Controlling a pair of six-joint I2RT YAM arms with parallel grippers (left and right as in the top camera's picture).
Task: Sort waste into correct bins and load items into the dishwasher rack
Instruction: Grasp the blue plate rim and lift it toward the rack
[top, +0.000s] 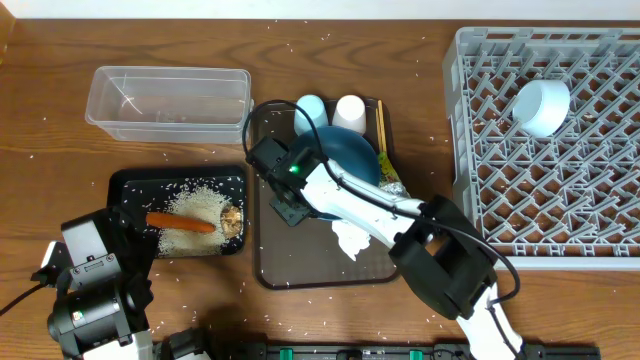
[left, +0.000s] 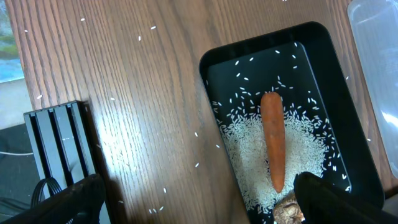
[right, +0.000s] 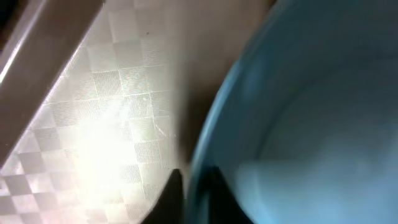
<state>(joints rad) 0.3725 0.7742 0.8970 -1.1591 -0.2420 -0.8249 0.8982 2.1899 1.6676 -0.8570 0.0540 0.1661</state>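
The dark-blue plate (top: 350, 150) lies on the brown serving tray (top: 275, 255). My right gripper (top: 298, 185) is at the plate's left rim. In the right wrist view its two fingers (right: 193, 183) straddle the blurred blue rim (right: 292, 93) and are shut on it. The black tray (top: 130, 185) holds rice (left: 249, 155), the carrot (left: 272, 137) and the brown lump (top: 232, 217). My left gripper (left: 199, 205) is open and empty, with its right finger over the tray's near corner. The white bowl (top: 541, 107) sits in the grey rack (top: 560, 200).
The clear tub (top: 170, 100) stands behind the black tray. A pale-blue cup (top: 311, 108), a white cup (top: 349, 110), chopsticks (top: 380, 125), wrappers (top: 393, 186) and a white tissue (top: 350, 240) are on the serving tray. Rice grains are scattered over the table.
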